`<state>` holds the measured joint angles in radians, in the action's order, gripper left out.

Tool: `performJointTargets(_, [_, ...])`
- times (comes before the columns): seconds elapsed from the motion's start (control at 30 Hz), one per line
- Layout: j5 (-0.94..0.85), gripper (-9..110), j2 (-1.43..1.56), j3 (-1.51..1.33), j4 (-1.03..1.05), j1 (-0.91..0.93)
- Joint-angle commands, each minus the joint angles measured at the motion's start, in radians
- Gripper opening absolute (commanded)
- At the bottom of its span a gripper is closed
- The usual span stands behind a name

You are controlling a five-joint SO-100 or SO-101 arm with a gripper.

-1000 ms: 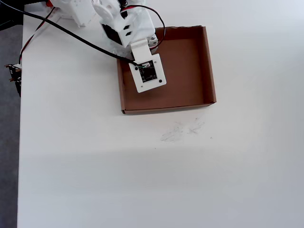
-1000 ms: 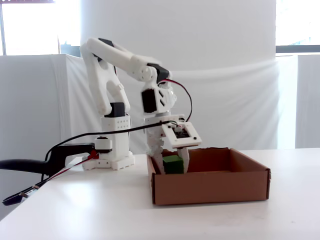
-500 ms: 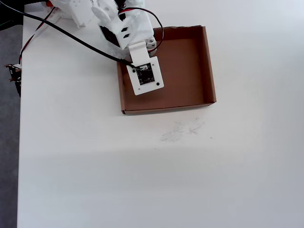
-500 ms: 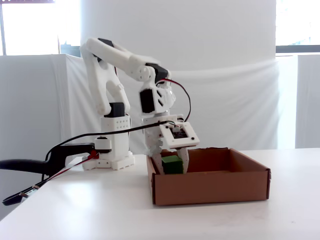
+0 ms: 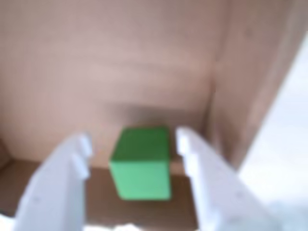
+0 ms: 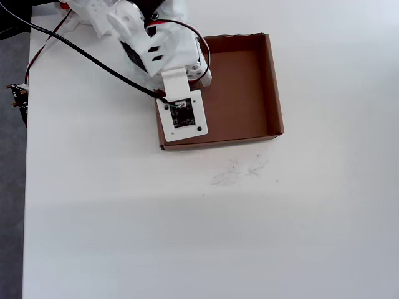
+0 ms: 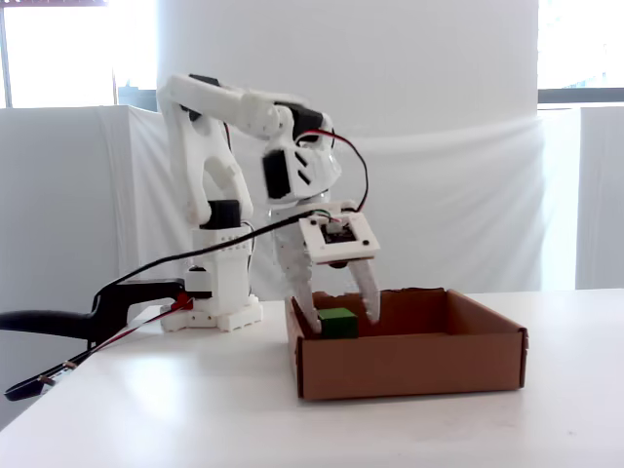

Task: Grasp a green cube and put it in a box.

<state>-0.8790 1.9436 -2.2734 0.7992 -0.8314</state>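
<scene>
— Fingers first: how is the gripper (image 7: 341,320) standing?

— Its two white fingers (image 5: 65,178) are spreading apart, and the green cube (image 5: 142,162) is sitting between them with a gap showing on each side in the wrist view. Nothing is being clamped.

— And the cube itself?

— It is resting on the floor of the box (image 7: 419,363), in the corner nearest the arm's base in the fixed view, with its top (image 7: 337,320) just showing over the front wall. From overhead the camera plate is covering it, so the cube is not showing there; only the box (image 6: 274,81) is.

— Which way is the cube lying from the gripper?

— Straight below, between the fingertips. Judging from that, the arm is needing only to lift straight up, clear of the low wall close beside the right finger in the wrist view.
</scene>
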Motion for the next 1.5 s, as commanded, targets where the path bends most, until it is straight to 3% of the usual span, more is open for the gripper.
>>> performJointTargets(0.0, [-0.044,26,0.002,0.107,0.061,0.032])
performJointTargets(0.27, [-0.209,26,0.003,0.364,0.256,0.215])
performJointTargets(0.5, [-0.290,23,0.089,0.328,0.202,0.356])
performJointTargets(0.73, [-0.472,22,0.230,0.124,0.109,0.515])
performJointTargets(1.0, [-0.557,18,0.483,-0.230,-0.006,0.621])
performJointTargets(1.47, [-0.669,15,1.009,-0.647,0.150,0.706])
